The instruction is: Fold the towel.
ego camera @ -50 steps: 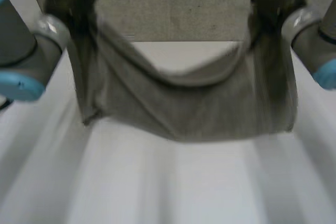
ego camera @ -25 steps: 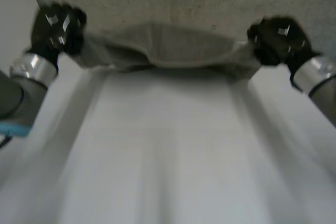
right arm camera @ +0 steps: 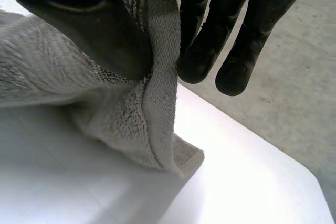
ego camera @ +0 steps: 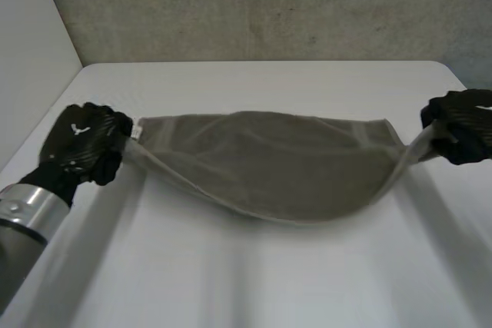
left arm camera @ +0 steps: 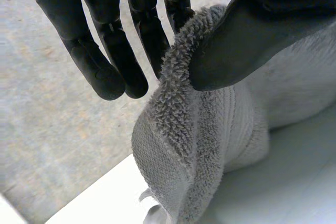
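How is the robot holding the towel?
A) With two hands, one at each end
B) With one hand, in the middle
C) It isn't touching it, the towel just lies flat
A: the left hand pinches one end of the towel and the right hand pinches the other, thumb against fingers.

Grey-beige towel [ego camera: 269, 163] w/ ribbed border, blk left hand [ego camera: 81, 147], blk right hand [ego camera: 465, 124], wht table [ego camera: 254, 282]

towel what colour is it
The towel is plain grey, which shows best in the head view.
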### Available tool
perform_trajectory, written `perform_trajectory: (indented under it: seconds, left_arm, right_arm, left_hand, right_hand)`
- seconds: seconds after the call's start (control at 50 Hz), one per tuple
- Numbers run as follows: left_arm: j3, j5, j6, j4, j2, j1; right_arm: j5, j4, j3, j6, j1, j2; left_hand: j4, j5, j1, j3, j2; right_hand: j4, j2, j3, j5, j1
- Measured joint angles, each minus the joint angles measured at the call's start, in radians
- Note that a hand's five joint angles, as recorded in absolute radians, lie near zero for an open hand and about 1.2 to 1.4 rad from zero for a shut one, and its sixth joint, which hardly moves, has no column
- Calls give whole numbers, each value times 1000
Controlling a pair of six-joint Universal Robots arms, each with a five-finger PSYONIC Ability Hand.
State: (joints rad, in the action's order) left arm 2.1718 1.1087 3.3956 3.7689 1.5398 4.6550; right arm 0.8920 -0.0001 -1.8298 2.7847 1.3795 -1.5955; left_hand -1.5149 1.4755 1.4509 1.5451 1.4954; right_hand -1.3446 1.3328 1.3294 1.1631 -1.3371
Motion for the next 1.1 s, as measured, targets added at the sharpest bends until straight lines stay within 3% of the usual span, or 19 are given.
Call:
perform_trajectory:
  seconds: [0.14, 0.26, 0.44, 0.62, 0.74, 0.88, 0.9, 0.98, 1.02, 1.06, 1.1]
  left_arm:
    - [26, 0, -13, -144, -123, 27]
    - [6, -1, -15, -172, -86, 24]
    - [-221, 17, -8, -146, 264, -33]
    - [-577, 90, -8, -167, 612, -104]
    - [-870, 171, -7, -250, 807, -129]
    - [-1130, 190, -6, -377, 963, -149]
    - [-1160, 190, -6, -392, 980, -151]
    - [-1249, 200, -5, -448, 1031, -157]
    - [-1276, 215, -5, -469, 1043, -158]
    - [-1294, 238, -5, -483, 1045, -159]
    - [-1303, 272, -5, -495, 1040, -160]
  right_arm:
    - [-5, 147, 46, -18, -71, -39]
    - [0, 178, 92, -59, -83, 31]
    - [51, 178, 287, -85, 9, 332]
    - [224, 175, 602, -2, 148, 658]
    - [332, 173, 845, 82, 201, 854]
    - [428, 171, 1042, 138, 238, 989]
    - [441, 171, 1061, 141, 242, 1002]
    - [496, 174, 1129, 145, 257, 1044]
    - [518, 176, 1148, 144, 264, 1054]
    - [532, 177, 1156, 142, 270, 1056]
    - [541, 177, 1154, 140, 274, 1053]
  left_hand:
    - [0, 0, 0, 0, 0]
    - [0, 0, 0, 0, 0]
    - [0, 0, 0, 0, 0]
    - [0, 8, 0, 1, 0]
    - [0, 8, 0, 1, 0]
    - [0, 8, 0, 1, 0]
    - [3, 7, -1, -9, -1]
    - [316, -255, -250, -331, -289]
    - [649, -596, -578, -663, -613]
    - [964, -915, -908, -996, -937]
    - [1137, -1110, -1071, -1167, -1099]
  right_hand:
    - [0, 0, 0, 0, 0]
    - [0, 0, 0, 0, 0]
    - [-1, 0, 0, 0, 0]
    - [-1, 0, 2, 0, 0]
    - [-1, 0, 10, 0, 0]
    - [0, -7, 8, -2, 7]
    - [109, -129, -96, -115, 124]
    - [660, -657, -650, -676, 660]
    - [938, -932, -924, -966, 930]
    - [1072, -1062, -1057, -1097, 1055]
    - [1084, -1078, -1082, -1100, 1089]
